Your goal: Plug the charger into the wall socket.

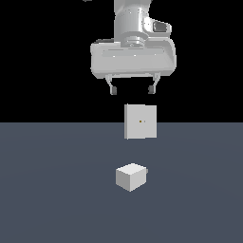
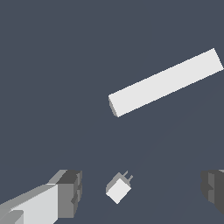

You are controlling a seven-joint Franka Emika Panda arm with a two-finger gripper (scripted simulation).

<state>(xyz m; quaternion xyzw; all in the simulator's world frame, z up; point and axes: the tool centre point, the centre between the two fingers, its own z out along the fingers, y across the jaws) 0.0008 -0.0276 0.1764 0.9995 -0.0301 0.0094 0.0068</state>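
The gripper point(image 1: 132, 89) hung high above the floor point(image 1: 47, 190) with its two fingers spread wide and nothing between them. The charger point(image 1: 131, 176) sat on the floor well below it, clear of both fingers. In the wrist view the charger point(image 2: 118, 189) showed between the two fingertips point(image 2: 70, 192), so the hand stood more or less over it and the coming move looked like a straight descent.

The block was turned at an angle to the fingers rather than square to them. Two small prongs stuck out from one face in the wrist view, pointing roughly toward the wall socket point(image 2: 166, 82), though they were tiny and the exact heading was hard to judge. A twist of the wrist would probably be needed to close on flat sides.

The wall socket point(image 1: 140, 121) stood upright behind the charger in the exterior view, well apart from it, with an orange dot and a dark dot at its centre.

No brand, label or writing could be read on anything.
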